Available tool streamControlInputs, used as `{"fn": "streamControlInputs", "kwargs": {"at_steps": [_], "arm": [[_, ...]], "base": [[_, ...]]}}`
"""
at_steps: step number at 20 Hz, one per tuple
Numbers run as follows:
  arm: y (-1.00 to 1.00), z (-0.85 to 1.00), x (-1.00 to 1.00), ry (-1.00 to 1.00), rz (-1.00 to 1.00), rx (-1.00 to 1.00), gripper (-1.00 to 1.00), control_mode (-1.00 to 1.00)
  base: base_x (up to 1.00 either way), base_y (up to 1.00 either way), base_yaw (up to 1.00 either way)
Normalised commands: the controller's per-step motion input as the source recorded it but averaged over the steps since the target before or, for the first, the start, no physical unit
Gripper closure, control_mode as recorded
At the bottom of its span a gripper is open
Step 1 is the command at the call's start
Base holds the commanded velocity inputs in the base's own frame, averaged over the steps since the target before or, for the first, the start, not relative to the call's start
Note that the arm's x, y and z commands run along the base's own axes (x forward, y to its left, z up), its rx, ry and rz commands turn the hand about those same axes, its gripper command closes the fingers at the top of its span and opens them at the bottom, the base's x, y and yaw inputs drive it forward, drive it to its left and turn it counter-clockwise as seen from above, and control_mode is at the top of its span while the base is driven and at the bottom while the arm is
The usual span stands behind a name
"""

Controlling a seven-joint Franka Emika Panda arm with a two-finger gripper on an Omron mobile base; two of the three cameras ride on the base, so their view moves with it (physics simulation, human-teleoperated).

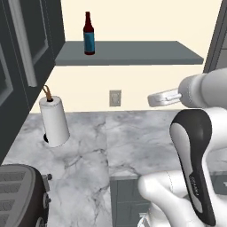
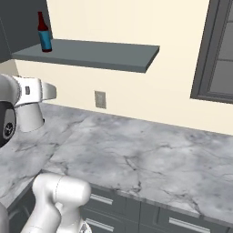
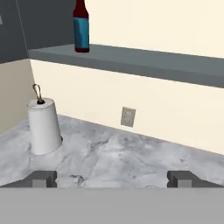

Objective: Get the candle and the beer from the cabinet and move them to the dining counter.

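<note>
Beer stands upright near the left end of the cabinet, a slate-grey wall shelf. Gripper, fingers spread wide and empty, hangs above the marble surface, well below the bottle. Paper-towel roll stands near the surface's left edge; wall outlet behind.

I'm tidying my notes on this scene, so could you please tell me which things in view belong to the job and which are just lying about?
For the job:
- beer, upright on the shelf
- cabinet shelf
- gripper, open and empty

Just lying about:
- paper-towel roll
- toaster
- wall outlet
- marble counter
</note>
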Motion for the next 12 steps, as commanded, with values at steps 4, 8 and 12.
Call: {"fn": "streamControlInputs", "kwargs": {"at_steps": [4,8,12], "arm": [[0.25,0.47,-0.02,-0.16,0.05,-0.01,-1.00,-1.00],[0.22,0.55,-0.01,-0.03,0.05,0.00,-1.00,-1.00],[0.24,0.59,0.00,0.00,0.01,0.00,-1.00,-1.00]], "base": [[0.00,0.00,0.00],[0.00,0.00,0.00],[0.00,0.00,0.00]]}}
